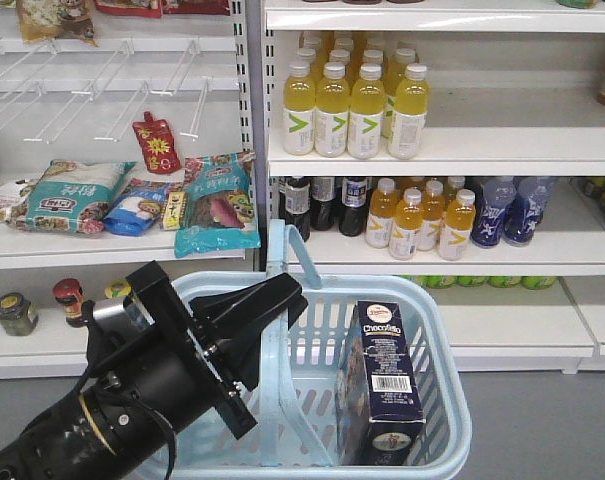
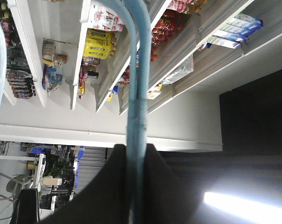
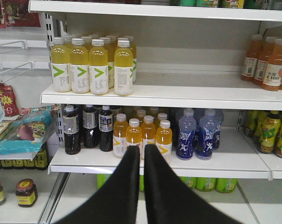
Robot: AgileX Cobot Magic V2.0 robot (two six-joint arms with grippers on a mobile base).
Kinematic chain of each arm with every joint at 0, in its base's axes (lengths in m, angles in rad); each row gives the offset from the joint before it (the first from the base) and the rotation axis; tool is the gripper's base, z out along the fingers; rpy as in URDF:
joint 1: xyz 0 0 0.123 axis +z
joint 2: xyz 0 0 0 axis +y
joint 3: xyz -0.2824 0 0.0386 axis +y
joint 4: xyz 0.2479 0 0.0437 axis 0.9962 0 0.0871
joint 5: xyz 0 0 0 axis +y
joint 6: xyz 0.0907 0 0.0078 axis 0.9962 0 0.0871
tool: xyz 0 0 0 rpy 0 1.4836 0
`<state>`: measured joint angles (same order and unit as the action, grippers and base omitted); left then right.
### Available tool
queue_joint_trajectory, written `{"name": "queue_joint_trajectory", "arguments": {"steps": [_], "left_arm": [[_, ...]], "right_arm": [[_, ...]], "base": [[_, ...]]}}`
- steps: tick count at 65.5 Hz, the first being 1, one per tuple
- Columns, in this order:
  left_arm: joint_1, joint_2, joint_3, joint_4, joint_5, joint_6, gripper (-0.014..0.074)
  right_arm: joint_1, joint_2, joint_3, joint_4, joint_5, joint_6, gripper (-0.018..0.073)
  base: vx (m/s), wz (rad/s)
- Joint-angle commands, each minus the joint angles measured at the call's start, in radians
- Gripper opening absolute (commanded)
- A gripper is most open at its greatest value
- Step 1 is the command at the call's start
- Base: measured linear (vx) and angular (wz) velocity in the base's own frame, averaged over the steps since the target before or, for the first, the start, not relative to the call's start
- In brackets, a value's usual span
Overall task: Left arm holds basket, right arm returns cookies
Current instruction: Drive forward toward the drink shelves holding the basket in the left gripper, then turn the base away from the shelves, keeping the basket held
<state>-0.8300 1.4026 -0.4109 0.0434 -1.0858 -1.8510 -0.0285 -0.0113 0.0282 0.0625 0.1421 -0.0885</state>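
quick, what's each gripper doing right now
Left gripper: closed on the basket handle.
Right gripper: closed, holding nothing.

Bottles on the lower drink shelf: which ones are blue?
The translucent blue plastic bottles at the right end of that row. The small orange-yellow bottles stand mid-row, and the black bottles are at the left end.

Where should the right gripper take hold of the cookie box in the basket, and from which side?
Grip the cookie box at its upper side, across its narrow width, coming from above: it lies on a long narrow side inside the basket, whose walls probably block a sideways approach.
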Motion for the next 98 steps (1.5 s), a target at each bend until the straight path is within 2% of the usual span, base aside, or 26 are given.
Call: {"name": "queue_joint_trajectory", "arguments": {"steps": [1, 33, 98], "left_arm": [[-0.006, -0.03, -0.025, -0.01, -0.286, -0.001, -0.0003], [-0.006, -0.03, -0.025, -0.01, -0.286, -0.001, -0.0003], [-0.006, -0.03, -0.025, -0.01, -0.286, -0.001, -0.0003]], "right_arm": [[-0.001, -0.012, 0.017, -0.004, -0.076, -0.008, -0.0003], [-0.001, -0.012, 0.017, -0.004, -0.076, -0.008, -0.0003], [-0.001, -0.012, 0.017, -0.004, -0.076, -0.008, -0.0003]], "base": [[0.38, 0.04], [0.29, -0.14], [0.09, -0.58]]}}
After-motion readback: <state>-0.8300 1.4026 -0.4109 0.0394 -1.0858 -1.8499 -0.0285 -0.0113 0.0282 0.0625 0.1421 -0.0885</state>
